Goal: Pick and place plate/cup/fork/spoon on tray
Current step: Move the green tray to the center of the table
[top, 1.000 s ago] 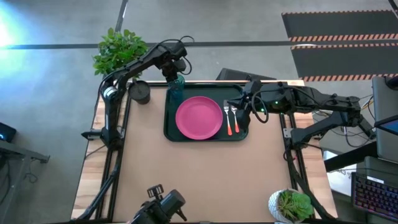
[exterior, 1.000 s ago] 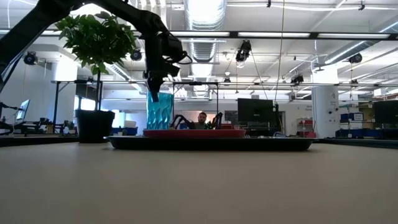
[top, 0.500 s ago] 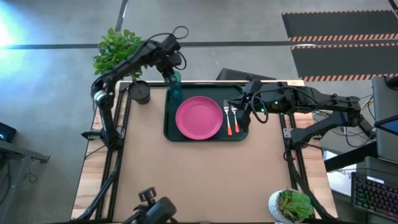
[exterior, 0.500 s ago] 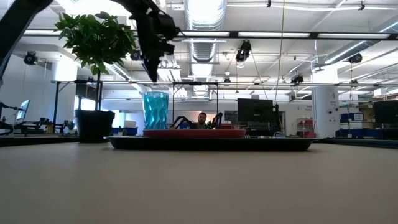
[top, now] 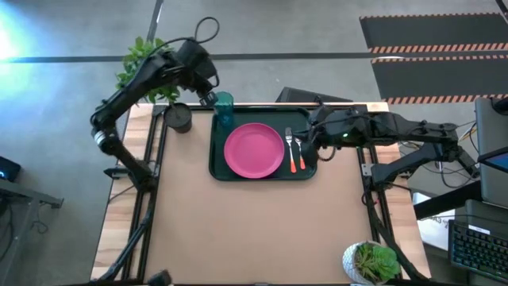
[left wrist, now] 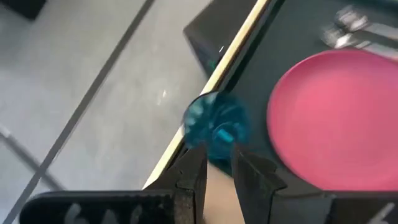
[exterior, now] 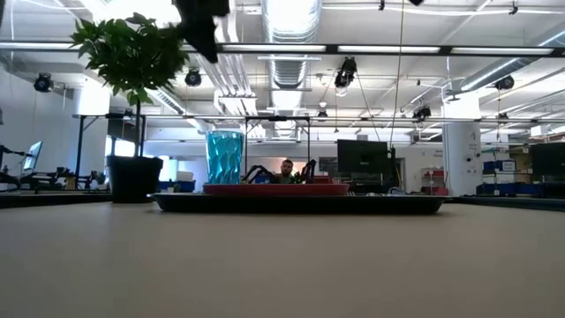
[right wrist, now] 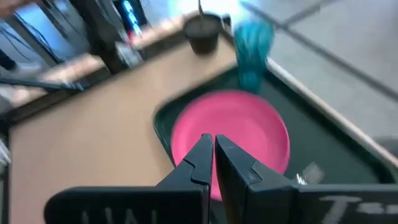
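Observation:
The dark tray [top: 218,171] lies at the table's far middle. The pink plate [top: 254,151] lies flat on it. The teal cup [top: 224,108] stands upright on the tray's far left corner and also shows in the low view [exterior: 224,157]. The orange-handled fork [top: 290,152] and the spoon [top: 300,148] lie on the tray right of the plate. My left gripper [left wrist: 217,167] is open and empty, high above and just left of the cup [left wrist: 216,123]. My right gripper [right wrist: 213,152] is shut and empty, over the tray's right end beside the spoon [top: 309,143].
A dark plant pot [top: 179,117] with a leafy plant stands just left of the tray. Another potted plant [top: 371,262] sits at the near right corner. Bare tabletop [top: 262,230] spreads in front of the tray. A person [exterior: 287,168] shows far behind the table.
My left gripper has gone up and toward the table's far left corner. The cup stays upright on the tray's far left corner.

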Controlling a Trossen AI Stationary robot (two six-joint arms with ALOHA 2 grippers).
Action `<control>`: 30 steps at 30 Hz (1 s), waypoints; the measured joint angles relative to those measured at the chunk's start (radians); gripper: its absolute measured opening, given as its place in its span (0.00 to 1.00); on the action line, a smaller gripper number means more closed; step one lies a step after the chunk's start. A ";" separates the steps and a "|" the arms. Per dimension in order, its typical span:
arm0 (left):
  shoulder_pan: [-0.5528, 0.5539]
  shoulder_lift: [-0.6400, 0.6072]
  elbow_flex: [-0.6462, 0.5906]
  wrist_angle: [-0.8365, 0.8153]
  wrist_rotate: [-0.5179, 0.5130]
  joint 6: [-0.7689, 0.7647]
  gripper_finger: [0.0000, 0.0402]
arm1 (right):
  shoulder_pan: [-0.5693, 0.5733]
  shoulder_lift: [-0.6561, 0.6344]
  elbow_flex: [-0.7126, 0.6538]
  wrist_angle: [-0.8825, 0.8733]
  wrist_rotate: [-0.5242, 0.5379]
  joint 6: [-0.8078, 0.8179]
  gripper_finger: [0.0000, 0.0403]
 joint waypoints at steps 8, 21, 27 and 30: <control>-0.161 -0.187 -0.029 0.001 0.000 -0.098 0.14 | 0.016 0.076 -0.147 -0.060 -0.125 0.184 0.02; -0.547 -0.395 -0.127 0.133 -0.054 -0.226 0.14 | 0.141 0.186 -0.452 0.199 -0.130 0.434 0.02; -0.673 -0.464 -0.239 0.193 -0.211 -0.233 0.06 | 0.123 0.271 -0.524 0.235 -0.131 0.439 0.02; -0.690 -0.489 -0.279 0.210 -0.225 -0.260 0.02 | 0.082 0.289 -0.530 0.240 -0.138 0.398 0.02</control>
